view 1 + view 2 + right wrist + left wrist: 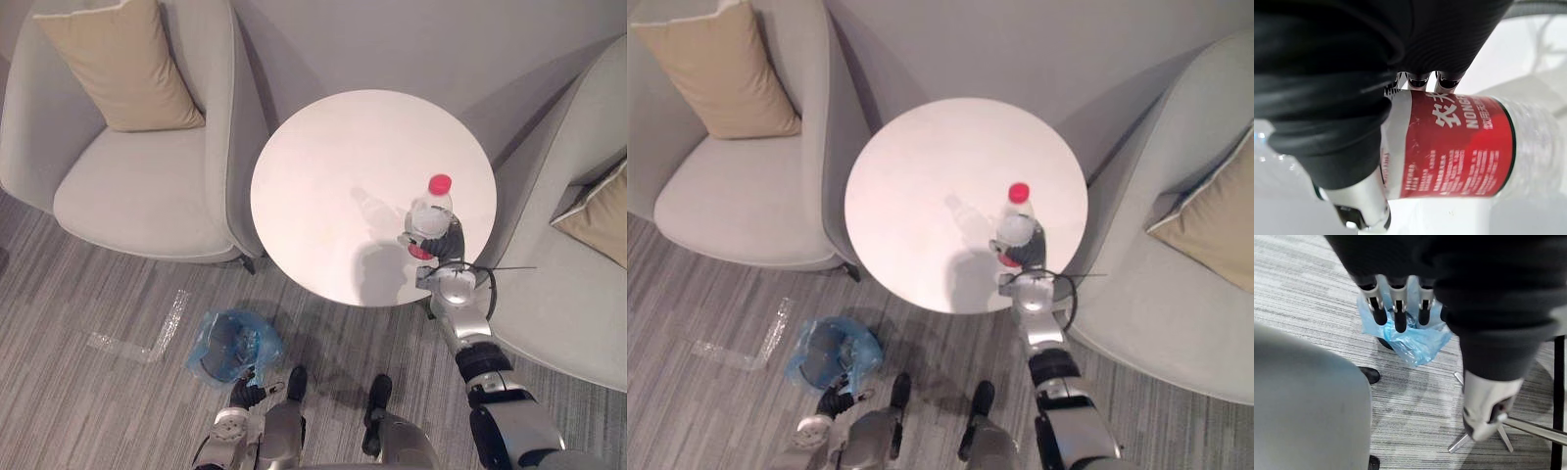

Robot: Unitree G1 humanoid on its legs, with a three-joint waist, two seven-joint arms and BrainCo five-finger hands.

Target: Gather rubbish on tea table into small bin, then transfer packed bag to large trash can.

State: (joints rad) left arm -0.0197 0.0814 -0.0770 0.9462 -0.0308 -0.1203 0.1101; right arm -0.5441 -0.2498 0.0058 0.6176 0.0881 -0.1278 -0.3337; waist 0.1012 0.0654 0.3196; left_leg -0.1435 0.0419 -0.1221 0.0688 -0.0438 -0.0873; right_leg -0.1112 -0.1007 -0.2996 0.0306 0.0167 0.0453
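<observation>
A clear plastic bottle (432,211) with a red cap and red label (1454,147) stands upright near the right front edge of the round white tea table (333,166). My right hand (443,245) is closing on its lower part, with fingers (1420,81) and thumb curled round the label. A small bin lined with a blue bag (230,345) sits on the carpet, left of the table's front. My left hand (247,394) hangs low just in front of the bin, its fingers (1396,308) straight and empty above the blue bag (1410,335).
A grey armchair (137,186) with a tan cushion (122,64) stands left of the table. Another armchair (573,284) with a cushion is on the right. A strip of clear plastic wrap (147,338) lies on the carpet left of the bin.
</observation>
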